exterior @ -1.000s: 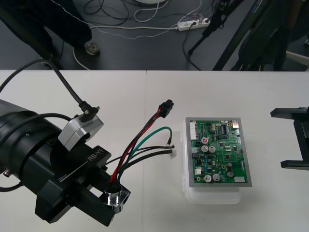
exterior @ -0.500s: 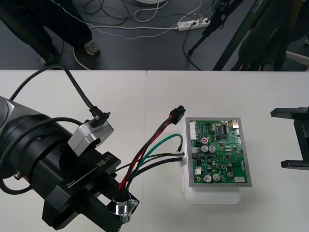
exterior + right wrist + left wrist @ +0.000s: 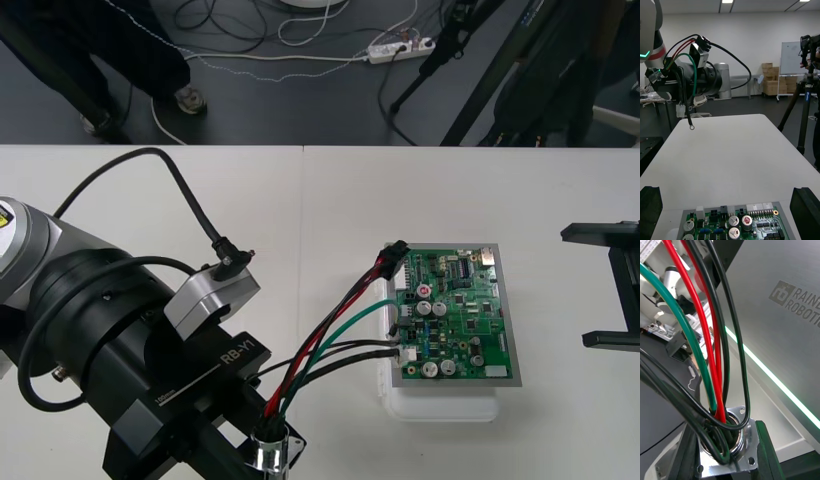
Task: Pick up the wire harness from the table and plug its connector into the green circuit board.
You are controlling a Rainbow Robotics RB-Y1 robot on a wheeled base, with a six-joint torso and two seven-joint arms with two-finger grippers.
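Note:
My left gripper [image 3: 258, 458] is near the table's front edge, shut on the harness's round metal socket [image 3: 270, 450]. In the left wrist view its black fingers [image 3: 765, 452] clamp the socket's flange [image 3: 747, 459]. Red, black and green wires [image 3: 335, 335] rise from the socket toward the green circuit board [image 3: 455, 315]. The small black plug [image 3: 393, 252] hangs in the air at the board's far left corner. The right wrist view shows the plug [image 3: 703, 43] well above the table. My right gripper [image 3: 612, 300] waits open at the table's right edge, its fingers [image 3: 805, 210] wide apart just short of the board [image 3: 733, 223].
The board rests on a white base [image 3: 440, 405]. A green wire's loose end [image 3: 392, 325] and a small white connector [image 3: 408, 353] dangle over the board's left edge. Bare table lies beyond and to the right of the board.
My left arm has moved right and toward the table's front with the harness. The black plug travelled from left of the board to its far left corner. The right arm stayed still.

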